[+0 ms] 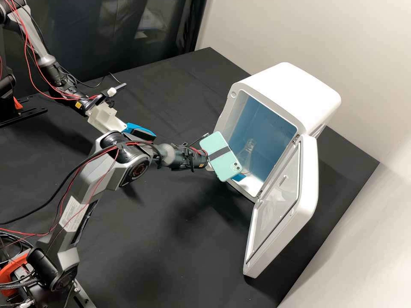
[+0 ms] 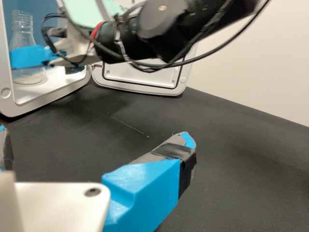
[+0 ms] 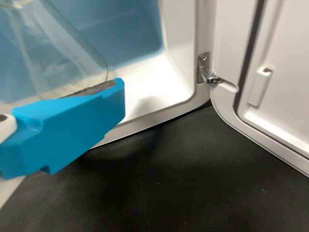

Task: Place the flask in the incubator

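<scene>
The flask (image 2: 22, 34) stands on the incubator (image 1: 295, 90) floor, near the opening. The right claw (image 2: 19, 59) is just beside it; it is open, not gripping. Caution: a skewed withdrawal could tip the flask over the incubator sill.

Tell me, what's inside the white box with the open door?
A clear flask stands inside the incubator, against its blue walls. The mint-green device on an arm's wrist covers the near bottom corner, so what lies there is hidden.

Lab, black bench (image 1: 171, 239), white incubator (image 1: 291, 92) w/ glass flask (image 2: 23, 48)
</scene>
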Robot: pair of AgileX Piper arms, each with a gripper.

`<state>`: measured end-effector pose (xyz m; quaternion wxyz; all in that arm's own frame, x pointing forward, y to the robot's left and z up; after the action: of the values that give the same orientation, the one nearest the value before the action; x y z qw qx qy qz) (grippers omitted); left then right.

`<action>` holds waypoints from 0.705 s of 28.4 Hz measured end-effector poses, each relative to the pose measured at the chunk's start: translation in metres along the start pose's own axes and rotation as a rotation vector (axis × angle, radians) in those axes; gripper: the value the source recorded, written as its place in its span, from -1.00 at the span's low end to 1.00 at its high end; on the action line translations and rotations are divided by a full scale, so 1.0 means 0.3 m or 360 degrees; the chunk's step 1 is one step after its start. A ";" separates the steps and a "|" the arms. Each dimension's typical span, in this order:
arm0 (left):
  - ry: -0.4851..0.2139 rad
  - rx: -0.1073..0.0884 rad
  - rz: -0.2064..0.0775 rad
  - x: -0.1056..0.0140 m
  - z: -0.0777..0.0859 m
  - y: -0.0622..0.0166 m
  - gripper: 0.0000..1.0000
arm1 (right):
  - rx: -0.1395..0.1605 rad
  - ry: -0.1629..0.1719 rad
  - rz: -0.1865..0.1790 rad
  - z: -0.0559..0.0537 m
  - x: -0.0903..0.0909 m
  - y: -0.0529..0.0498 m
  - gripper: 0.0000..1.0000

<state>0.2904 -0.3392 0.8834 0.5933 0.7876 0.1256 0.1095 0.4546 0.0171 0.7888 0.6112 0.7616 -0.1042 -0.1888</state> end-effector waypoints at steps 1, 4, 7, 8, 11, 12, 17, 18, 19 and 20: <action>0.0000 0.0000 0.0000 0.000 0.000 0.000 1.00 | -0.0007 0.0029 0.0017 0.001 -0.026 0.007 1.00; 0.0000 0.0000 0.0000 0.000 0.000 0.000 1.00 | 0.0010 0.0084 0.0052 0.005 -0.090 0.022 1.00; 0.0000 0.0000 0.0000 0.000 0.000 0.000 1.00 | -0.0015 0.0127 0.0099 0.010 -0.148 0.037 1.00; 0.0001 -0.0001 -0.0003 -0.001 -0.001 -0.002 1.00 | -0.0018 0.0144 0.0114 0.013 -0.182 0.045 1.00; 0.0013 -0.0033 0.0050 -0.007 -0.003 0.001 1.00 | 0.0018 0.0214 0.0173 0.017 -0.259 0.068 1.00; 0.0022 -0.0059 0.0077 -0.011 -0.005 0.001 1.00 | 0.0035 0.0248 0.0197 0.018 -0.282 0.074 1.00; 0.0086 -0.0131 0.0173 -0.022 -0.012 0.002 1.00 | 0.0136 0.0467 0.0314 0.039 -0.390 0.094 1.00; 0.0095 -0.0117 0.0186 -0.023 -0.009 0.002 1.00 | 0.0152 0.0506 0.0329 0.044 -0.408 0.099 1.00; 0.0112 -0.0100 0.0192 -0.026 -0.008 0.001 1.00 | 0.0161 0.0538 0.0333 0.053 -0.424 0.099 1.00; 0.0149 -0.0046 0.0223 -0.029 0.003 0.003 1.00 | 0.0177 0.0567 0.0341 0.063 -0.446 0.101 1.00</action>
<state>0.2825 -0.3429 0.8837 0.5890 0.7797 0.0960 0.1892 0.3277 0.0454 0.8363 0.5935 0.8001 -0.0851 0.0210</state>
